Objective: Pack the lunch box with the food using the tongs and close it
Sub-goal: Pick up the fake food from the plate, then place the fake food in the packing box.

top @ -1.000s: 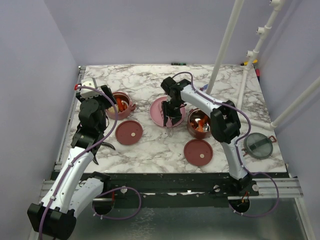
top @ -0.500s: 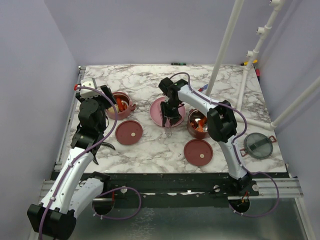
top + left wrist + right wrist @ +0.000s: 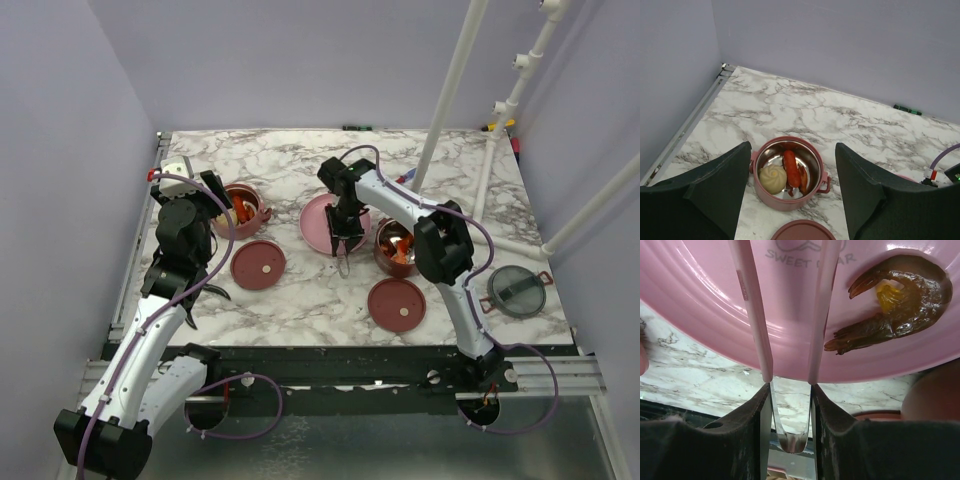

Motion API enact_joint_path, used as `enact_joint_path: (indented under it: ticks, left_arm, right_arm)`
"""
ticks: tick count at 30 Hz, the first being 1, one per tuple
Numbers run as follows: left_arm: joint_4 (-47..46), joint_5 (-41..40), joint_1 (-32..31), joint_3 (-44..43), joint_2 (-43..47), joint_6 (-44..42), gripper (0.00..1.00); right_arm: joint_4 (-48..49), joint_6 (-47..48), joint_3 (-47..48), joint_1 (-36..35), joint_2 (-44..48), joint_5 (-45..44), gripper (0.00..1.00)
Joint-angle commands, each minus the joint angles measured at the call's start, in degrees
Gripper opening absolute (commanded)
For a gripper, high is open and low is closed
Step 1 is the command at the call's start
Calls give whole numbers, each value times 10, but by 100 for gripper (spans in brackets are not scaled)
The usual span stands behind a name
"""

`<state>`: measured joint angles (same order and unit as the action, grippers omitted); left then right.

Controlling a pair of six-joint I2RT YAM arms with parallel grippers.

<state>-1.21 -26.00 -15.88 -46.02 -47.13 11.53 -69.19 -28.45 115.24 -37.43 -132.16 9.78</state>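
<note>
My right gripper (image 3: 788, 390) is shut on the pink tongs (image 3: 752, 315) near their joined end. The two thin arms reach out over the pink plate (image 3: 705, 300), and their tips are out of view. A dark curled shrimp-like piece of food (image 3: 900, 300) lies on the plate to the right of the arms. From above, the right gripper (image 3: 343, 235) hangs over the plate's (image 3: 318, 225) near rim. My left gripper (image 3: 792, 146) is open above one lunch box tier (image 3: 765, 197), which holds a cream bun (image 3: 773, 178) and a red sausage (image 3: 791, 167). The other tier (image 3: 397, 246) stands right of the plate.
Two maroon disc lids (image 3: 258, 264) (image 3: 396, 304) lie on the marble in front of the tiers. The clear grey top lid (image 3: 518, 291) sits at the right edge. White poles (image 3: 450, 90) rise at the back right. A dark tool (image 3: 215, 290) lies by the left arm.
The right gripper has shifted a little along the plate's near rim and its jaws have narrowed on the tongs. The left arm has not moved.
</note>
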Motion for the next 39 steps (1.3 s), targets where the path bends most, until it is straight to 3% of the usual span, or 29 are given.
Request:
enact_joint_path:
  ticks: [1,21,39]
  left_arm:
    - [-10,9,-1,8,8,1,70]
    - [-10,7,-1,9,6,0,70]
    - [-10,12,-1,9,-2,4,70]
  right_arm:
    - [7,0,16,-2,28,-2,16]
    - [-6,-14,-24,-3,145,-23,14]
    - [-25,-73,-230,-2,386,-46,14]
